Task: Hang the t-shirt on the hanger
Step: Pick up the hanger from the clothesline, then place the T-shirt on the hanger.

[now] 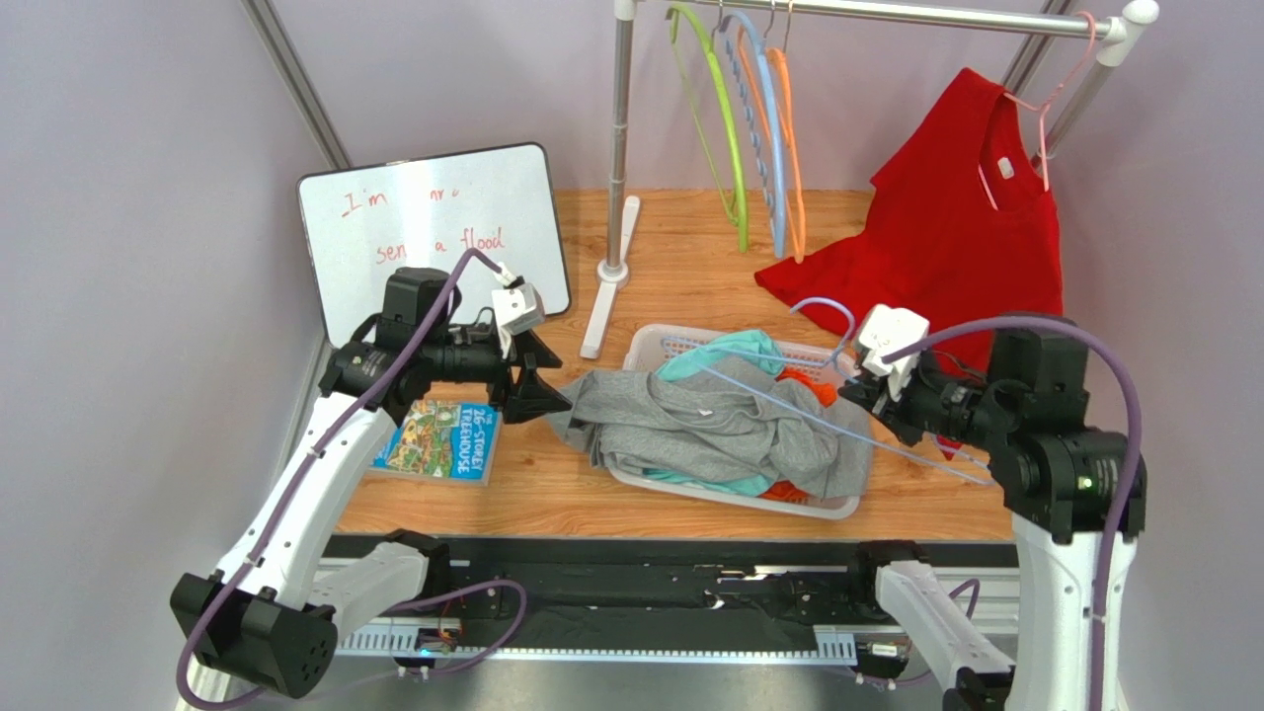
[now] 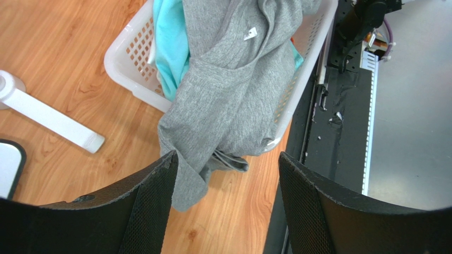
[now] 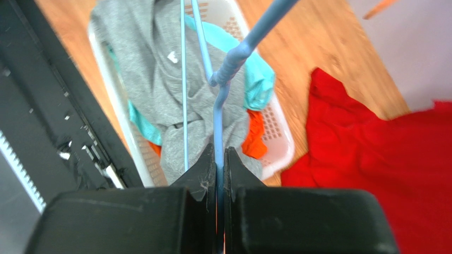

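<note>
Near the middle of the wooden table (image 1: 490,504) sits a white perforated laundry basket (image 2: 132,53), filled with crumpled clothes. Topmost is the grey t-shirt (image 2: 228,90), which lies across the pile with its small white neck label (image 2: 250,33) facing up. Its left part spills over the basket's rim and onto the tabletop. Under it in the basket lie a teal garment (image 2: 170,42), showing along the far side, and an orange garment (image 3: 254,140), showing at the right end. The left gripper (image 2: 228,159) hangs just beside the left end of the basket with its jaws well apart and holds nothing. The hanging edge of the t-shirt lies below and between its fingers (image 2: 154,201). The right gripper (image 3: 218,153) is clamped tight on the thin periwinkle hanger (image 3: 217,127) and holds it over the right part of the basket, above the t-shirt, with its slim bars crossing over the grey cloth. Behind the basket stands a clothes rack (image 1: 616,148) carrying three spare hangers, and a red t-shirt (image 1: 950,222) on a pink hanger (image 1: 1039,119). A whiteboard (image 1: 430,222) and a picture book (image 1: 441,440) lie at the left.
</note>
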You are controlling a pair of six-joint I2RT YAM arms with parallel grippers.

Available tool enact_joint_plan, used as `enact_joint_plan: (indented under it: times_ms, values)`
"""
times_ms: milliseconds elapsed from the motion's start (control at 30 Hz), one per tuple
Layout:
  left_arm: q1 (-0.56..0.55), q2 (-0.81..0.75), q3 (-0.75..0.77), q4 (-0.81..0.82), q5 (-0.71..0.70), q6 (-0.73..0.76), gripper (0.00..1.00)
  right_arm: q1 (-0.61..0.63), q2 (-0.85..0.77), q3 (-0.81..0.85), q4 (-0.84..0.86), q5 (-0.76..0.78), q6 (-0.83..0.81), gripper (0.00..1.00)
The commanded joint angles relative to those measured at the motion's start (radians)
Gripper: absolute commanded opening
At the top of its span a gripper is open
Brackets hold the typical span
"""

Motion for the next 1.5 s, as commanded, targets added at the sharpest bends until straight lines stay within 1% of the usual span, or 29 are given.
enact_joint_plan:
  times_ms: [0, 67, 200, 367, 433, 533, 767, 967, 1100, 1300, 1467]
  values:
    - [-0.006, -0.005, -0.001, 0.040, 0.018, 0.090, 0.74, 0.141, 0.056, -0.013, -0.295, 0.009, -0.073, 0.00]
    - [-0.007, 0.001, -0.001, 0.040, 0.021, 0.098, 0.74, 0.164, 0.071, -0.019, -0.295, 0.053, -0.084, 0.00]
    - [-0.009, 0.018, -0.001, 0.040, 0.023, 0.107, 0.74, 0.171, 0.102, -0.035, -0.297, 0.107, -0.096, 0.00]
    - [-0.014, 0.031, -0.006, 0.042, 0.024, 0.120, 0.74, 0.171, 0.088, -0.122, -0.295, 0.181, -0.101, 0.00]
    - [-0.015, 0.040, -0.006, 0.048, 0.026, 0.124, 0.74, 0.171, 0.076, -0.157, -0.294, 0.179, -0.113, 0.00]
    - [-0.020, 0.054, -0.004, 0.056, 0.023, 0.126, 0.74, 0.169, 0.105, -0.162, -0.292, 0.155, -0.110, 0.00]
    - [-0.023, 0.080, 0.000, 0.057, 0.007, 0.153, 0.75, 0.169, 0.203, -0.081, -0.292, 0.061, -0.102, 0.00]
    - [-0.029, 0.090, -0.001, 0.063, -0.008, 0.170, 0.75, 0.177, 0.220, -0.059, -0.295, -0.002, -0.079, 0.00]
    - [-0.034, 0.095, 0.003, 0.070, -0.020, 0.184, 0.76, 0.215, 0.228, -0.096, -0.295, -0.046, -0.043, 0.00]
    - [-0.047, 0.101, 0.014, 0.083, -0.028, 0.204, 0.76, 0.218, 0.277, -0.139, -0.290, -0.115, -0.024, 0.00]
    - [-0.086, 0.103, 0.004, 0.074, -0.007, 0.277, 0.75, 0.220, 0.307, -0.169, -0.217, -0.134, 0.013, 0.00]
